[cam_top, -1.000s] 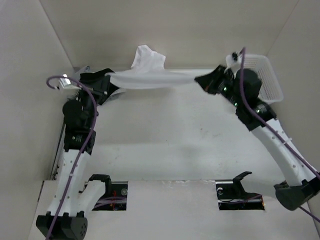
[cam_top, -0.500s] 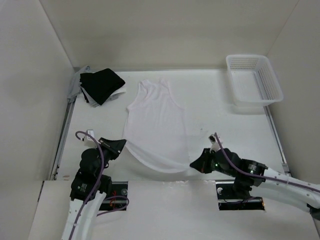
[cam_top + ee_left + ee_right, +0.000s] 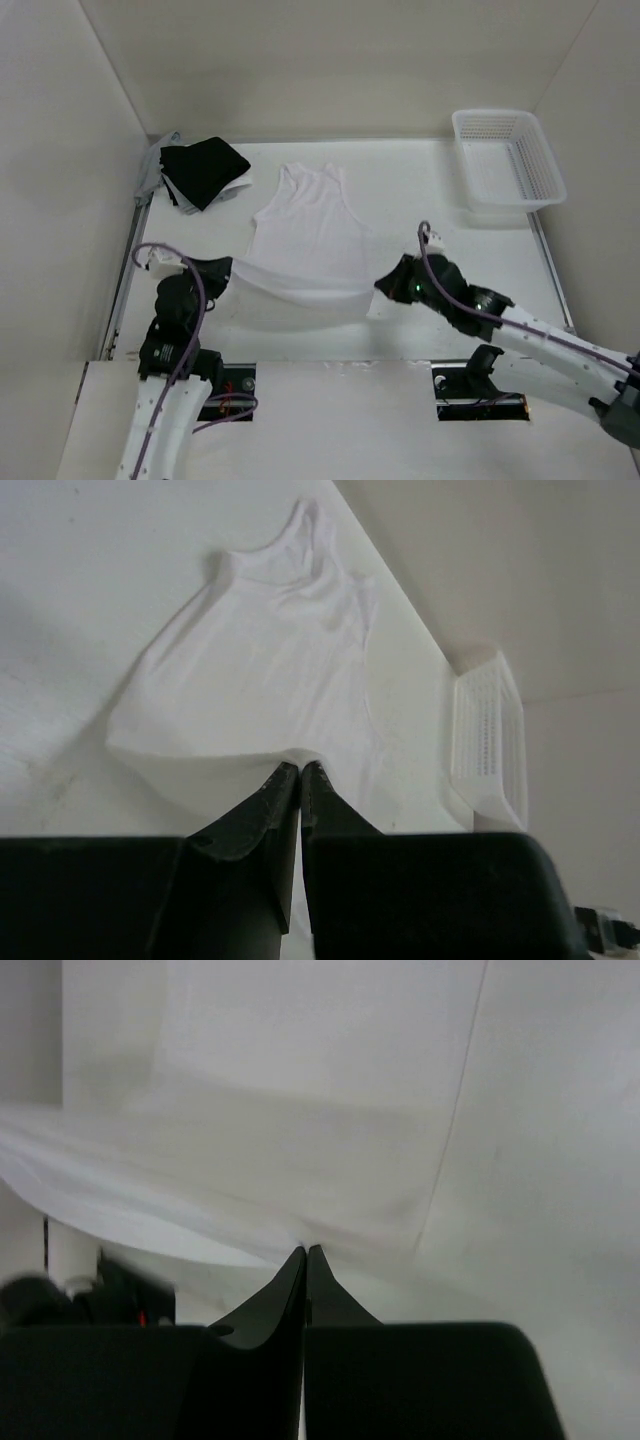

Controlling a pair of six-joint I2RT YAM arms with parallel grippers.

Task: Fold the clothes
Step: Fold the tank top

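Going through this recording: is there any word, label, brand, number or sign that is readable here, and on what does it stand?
No readable text in any view.
The thin white fabric tank top is plain, with no print.
The white plastic mesh basket, the folded black garment, the left gripper and the right gripper show no lettering or marks.

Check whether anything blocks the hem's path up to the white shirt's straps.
Nothing visible does. The left gripper and right gripper pinch the hem of the white shirt; the black garment and basket sit off to the sides.
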